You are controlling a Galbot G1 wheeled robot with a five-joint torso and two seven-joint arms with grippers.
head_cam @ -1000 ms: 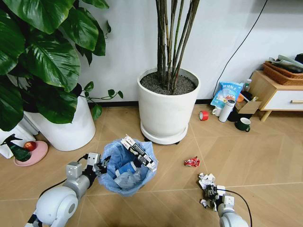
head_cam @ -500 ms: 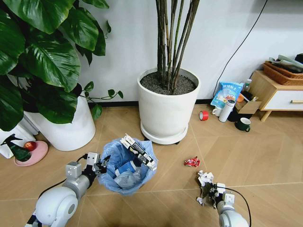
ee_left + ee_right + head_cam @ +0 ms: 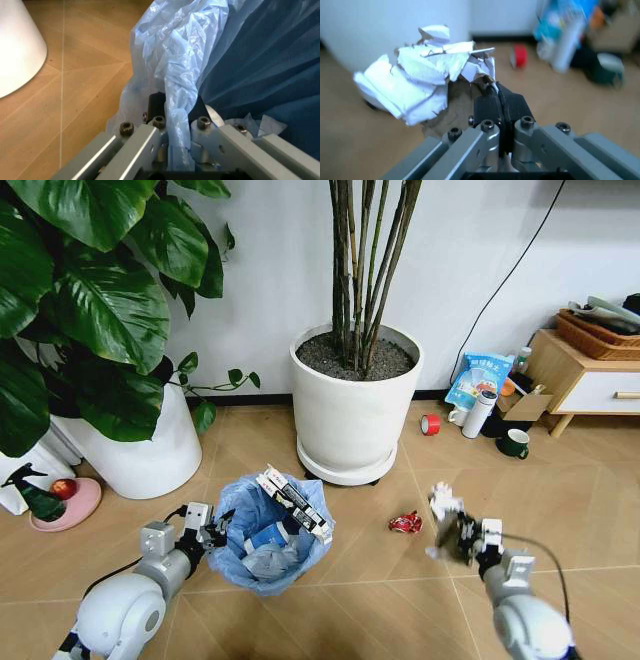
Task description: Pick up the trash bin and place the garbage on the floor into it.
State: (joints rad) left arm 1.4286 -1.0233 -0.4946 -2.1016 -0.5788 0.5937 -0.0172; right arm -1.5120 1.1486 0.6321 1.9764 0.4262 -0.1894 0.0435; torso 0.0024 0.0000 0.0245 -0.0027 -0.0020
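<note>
above the floor (image 3: 560, 510), right gripper (image 3: 452, 530) clamping crumpled paper (image 3: 420, 80), bin (image 3: 272, 530) upright

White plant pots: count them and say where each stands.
2. One white pot stands by the wall behind the trash bin; the other white pot is at the left, partly hidden by big leaves.

trash bin (image 3: 260, 67) cut off by frame edge, tape roll (image 3: 519, 60) blurred

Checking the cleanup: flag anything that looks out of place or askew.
A red crumpled wrapper lies loose on the floor. A flat printed wrapper sticks up tilted over the trash bin rim instead of sitting inside.
</note>
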